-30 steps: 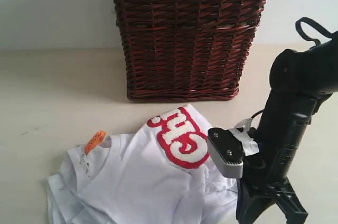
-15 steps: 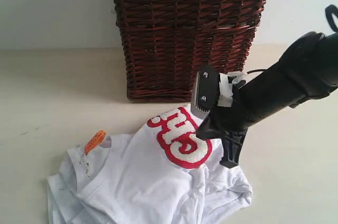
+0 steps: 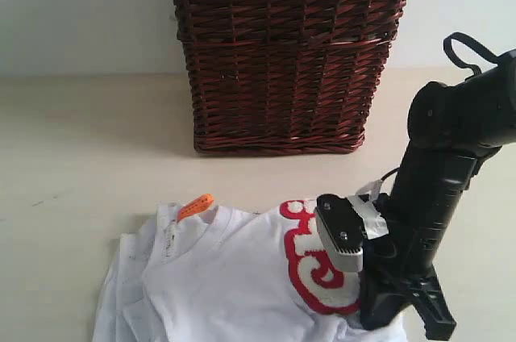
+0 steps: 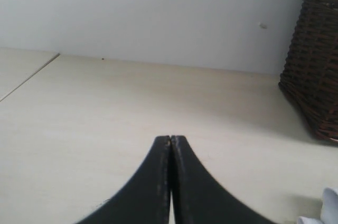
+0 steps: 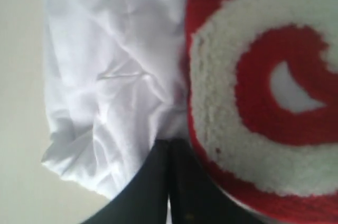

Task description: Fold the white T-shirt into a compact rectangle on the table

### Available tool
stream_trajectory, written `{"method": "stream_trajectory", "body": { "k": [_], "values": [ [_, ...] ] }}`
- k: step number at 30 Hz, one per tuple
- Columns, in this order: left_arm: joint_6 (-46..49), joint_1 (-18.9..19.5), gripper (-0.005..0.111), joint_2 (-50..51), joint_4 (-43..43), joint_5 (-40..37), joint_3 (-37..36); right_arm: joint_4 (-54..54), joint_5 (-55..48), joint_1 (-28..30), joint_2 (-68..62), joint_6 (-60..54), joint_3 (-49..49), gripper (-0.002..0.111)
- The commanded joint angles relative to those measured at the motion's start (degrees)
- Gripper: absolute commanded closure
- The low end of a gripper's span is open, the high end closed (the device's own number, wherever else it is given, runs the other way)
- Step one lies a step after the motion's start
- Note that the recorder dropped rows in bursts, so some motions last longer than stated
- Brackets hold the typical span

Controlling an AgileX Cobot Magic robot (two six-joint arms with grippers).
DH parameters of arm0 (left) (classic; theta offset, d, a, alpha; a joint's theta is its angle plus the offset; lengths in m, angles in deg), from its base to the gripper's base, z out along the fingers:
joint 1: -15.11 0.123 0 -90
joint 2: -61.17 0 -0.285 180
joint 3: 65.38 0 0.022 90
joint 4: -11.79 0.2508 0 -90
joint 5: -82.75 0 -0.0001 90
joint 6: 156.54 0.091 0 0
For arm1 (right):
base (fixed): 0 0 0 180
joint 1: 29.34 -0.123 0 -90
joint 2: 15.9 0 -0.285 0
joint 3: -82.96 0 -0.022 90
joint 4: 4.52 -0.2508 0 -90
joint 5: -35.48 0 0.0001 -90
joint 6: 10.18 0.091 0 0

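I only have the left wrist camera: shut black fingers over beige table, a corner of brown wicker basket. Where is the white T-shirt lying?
Observer: The white T-shirt with red-outlined fuzzy letters lies crumpled on the pale beige table, in front of the dark brown wicker basket.
Operator: And the right gripper?
Observer: The right gripper is down at the shirt's lettered edge, shut, tips in a crease beside the letters.
Operator: Neck tag visible?
Observer: Yes, the small orange neck tag sticks up at the collar.

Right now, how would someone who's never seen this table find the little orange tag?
Start at the big dark wicker basket. In front of it lies a crumpled white T-shirt; the tag sticks up at its collar. It alone is orange; the nearby letters are red.
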Motion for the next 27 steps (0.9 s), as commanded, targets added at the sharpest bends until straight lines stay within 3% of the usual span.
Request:
{"method": "stream_trajectory", "body": {
  "k": [1,5,10,15,20,27],
  "values": [
    [-0.25,0.13,0.107,-0.25,0.15,-0.07,0.05,-1.31,-4.39,0.07,0.12,-1.16,-0.21,0.108],
    [-0.25,0.13,0.107,-0.25,0.15,-0.07,0.05,-3.65,-2.92,0.07,2.18,-1.16,-0.21,0.108],
    [-0.25,0.13,0.107,-0.25,0.15,-0.07,0.05,-15.97,-3.48,0.07,9.35,-9.22,-0.21,0.108],
    [-0.25,0.13,0.107,-0.25,0.15,-0.07,0.05,-23.39,12.42,0.07,7.91,-5.77,-0.21,0.108],
    [-0.25,0.13,0.107,-0.25,0.15,-0.07,0.05,-20.72,21.99,0.07,1.91,0.72,-0.21,0.108],
    [-0.25,0.13,0.107,-0.25,0.15,-0.07,0.05,-7.93,34.28,0.20,-1.04,13.62,-0.21,0.108]
  ]
}}
